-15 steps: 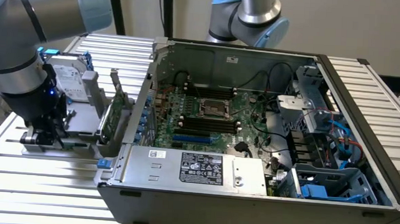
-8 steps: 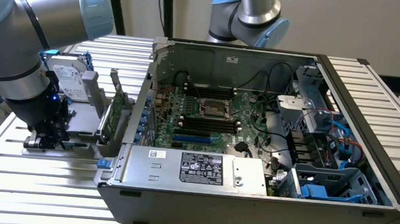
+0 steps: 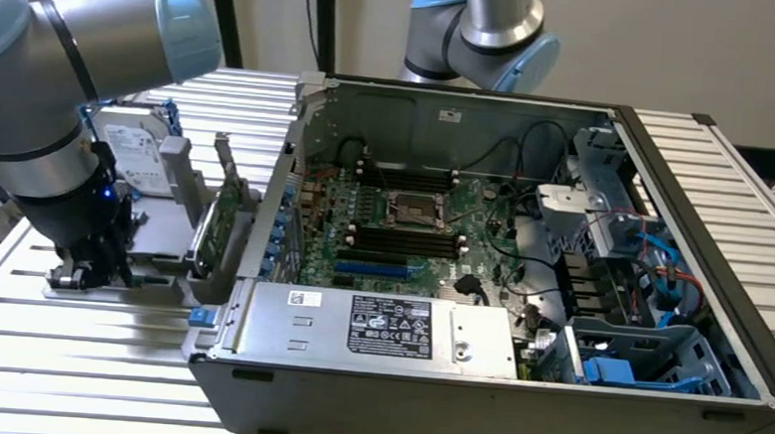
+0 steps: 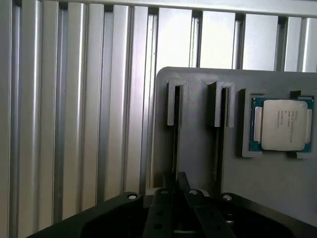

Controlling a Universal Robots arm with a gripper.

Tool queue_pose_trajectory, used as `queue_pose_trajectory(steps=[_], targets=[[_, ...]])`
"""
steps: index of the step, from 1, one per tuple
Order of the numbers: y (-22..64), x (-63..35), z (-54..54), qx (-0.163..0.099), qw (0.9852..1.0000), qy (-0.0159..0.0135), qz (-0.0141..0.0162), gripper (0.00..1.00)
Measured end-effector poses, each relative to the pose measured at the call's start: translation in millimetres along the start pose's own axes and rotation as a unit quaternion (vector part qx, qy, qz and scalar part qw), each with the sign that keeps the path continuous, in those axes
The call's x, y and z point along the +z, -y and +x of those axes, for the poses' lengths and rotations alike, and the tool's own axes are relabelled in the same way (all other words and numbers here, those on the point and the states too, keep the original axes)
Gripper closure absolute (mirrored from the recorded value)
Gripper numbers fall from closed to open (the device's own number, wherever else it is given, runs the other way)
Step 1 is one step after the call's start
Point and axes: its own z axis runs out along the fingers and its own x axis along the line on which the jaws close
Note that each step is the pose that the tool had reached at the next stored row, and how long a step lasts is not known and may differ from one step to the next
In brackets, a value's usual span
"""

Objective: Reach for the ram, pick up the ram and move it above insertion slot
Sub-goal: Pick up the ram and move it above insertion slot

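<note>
**Thin bite in a tight slot: risk of a jammed, slipped or skewed ram**

Gripper [image 4: 176,182] narrow, fingers [image 4: 167,198] pinched together on a thin dark edge standing in one slot of the grey holder [image 4: 198,82]. Judged by place and shape to be the ram [image 4: 176,134], set on edge and seated deep. Neighbouring slot [image 4: 221,124] too dark to read. Processor [image 4: 283,125] lying flat in its nest just beside.

In the exterior view, down low at the holder on the worktop [image 3: 75,345], toward that view's left. Hard drive [image 3: 132,149] close by, behind, and upright expansion card [image 3: 228,214] between there and the open computer case [image 3: 484,401].

Possible trouble, as judged from here:

- Very little edge exposed above the slot, so probably a shallow bite, with a slip likely on any pull.
- With any tilt on the draw, binding against the slot walls, a flexed board, or the holder dragged up along with it.
- If carried low toward the case, a possible clip on the card or the case wall.
- Memory sockets [image 3: 406,243] narrow and hemmed in by cables, so no room there for a skew picked up at the grip.
</note>
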Motion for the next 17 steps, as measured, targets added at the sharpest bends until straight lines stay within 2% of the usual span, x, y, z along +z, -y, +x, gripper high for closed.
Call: queue_pose_trajectory(steps=[6,17], targets=[[-0.9,-25.2,-0.6,0.000,1.0000,0.0001,-0.0027,0.86],[-0.4,-75.2,-2.0,-0.004,1.0000,0.0000,-0.0028,0.86]])
